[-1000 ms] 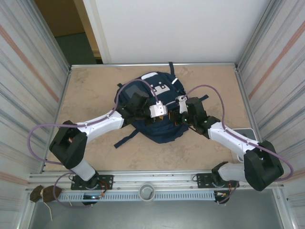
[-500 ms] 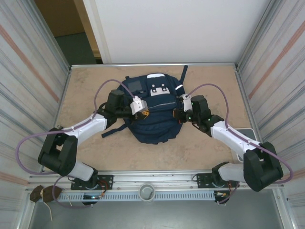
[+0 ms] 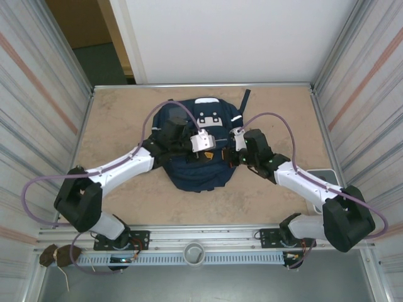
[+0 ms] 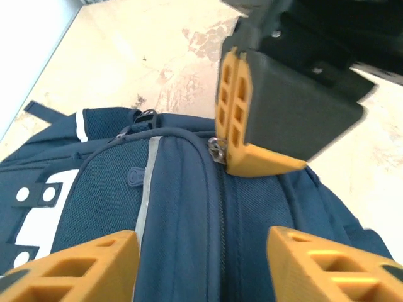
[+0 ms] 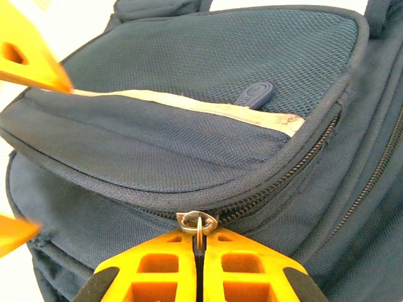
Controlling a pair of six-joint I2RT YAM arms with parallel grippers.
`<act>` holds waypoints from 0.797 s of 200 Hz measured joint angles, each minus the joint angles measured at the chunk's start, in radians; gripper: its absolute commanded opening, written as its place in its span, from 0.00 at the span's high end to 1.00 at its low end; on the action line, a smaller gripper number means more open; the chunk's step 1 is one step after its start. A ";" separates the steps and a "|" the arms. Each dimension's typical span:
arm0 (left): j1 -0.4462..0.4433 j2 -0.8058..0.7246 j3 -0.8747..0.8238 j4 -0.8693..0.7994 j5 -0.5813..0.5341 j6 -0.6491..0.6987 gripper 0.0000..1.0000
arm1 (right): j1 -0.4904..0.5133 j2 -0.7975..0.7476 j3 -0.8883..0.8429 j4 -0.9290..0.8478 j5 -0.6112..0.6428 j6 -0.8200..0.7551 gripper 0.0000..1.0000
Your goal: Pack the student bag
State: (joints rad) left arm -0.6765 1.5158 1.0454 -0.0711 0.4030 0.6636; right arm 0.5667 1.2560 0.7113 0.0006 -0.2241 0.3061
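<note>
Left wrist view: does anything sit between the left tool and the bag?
Nothing visible. The open left tool hangs directly over the bag; the right tool, further along, is shut on the zipper pull.

The left gripper (image 3: 211, 153) still hangs over the middle of the student bag (image 3: 195, 176) (jaws spread wider), and the bag lies flatter than a second ago.

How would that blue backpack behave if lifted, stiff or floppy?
Probably floppy: the backpack is soft fabric, creased and bulging. Lifted by the zipper pull pinched in the right hand, it would likely sag. Its woven mesh looks grippy rather than slippery.
</note>
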 measured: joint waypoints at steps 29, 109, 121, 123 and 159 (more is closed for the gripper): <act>0.003 0.060 0.026 -0.042 -0.013 0.021 0.62 | 0.010 -0.014 0.000 0.003 0.008 0.000 1.00; 0.113 0.045 -0.008 -0.037 0.232 0.031 1.00 | -0.024 -0.018 0.000 0.014 -0.048 -0.045 1.00; 0.159 0.005 -0.070 0.009 0.322 0.020 1.00 | -0.063 -0.018 0.006 0.009 -0.107 -0.067 1.00; 0.166 -0.002 -0.078 0.015 0.335 0.019 1.00 | -0.074 -0.018 0.007 0.007 -0.124 -0.070 1.00; 0.255 -0.077 -0.169 0.109 0.534 -0.026 1.00 | -0.190 0.021 0.057 0.001 -0.329 -0.083 1.00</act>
State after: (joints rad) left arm -0.4213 1.4387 0.8764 0.0380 0.9367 0.6380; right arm 0.3767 1.2774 0.7681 0.0013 -0.5533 0.2230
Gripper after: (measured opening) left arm 0.090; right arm 0.065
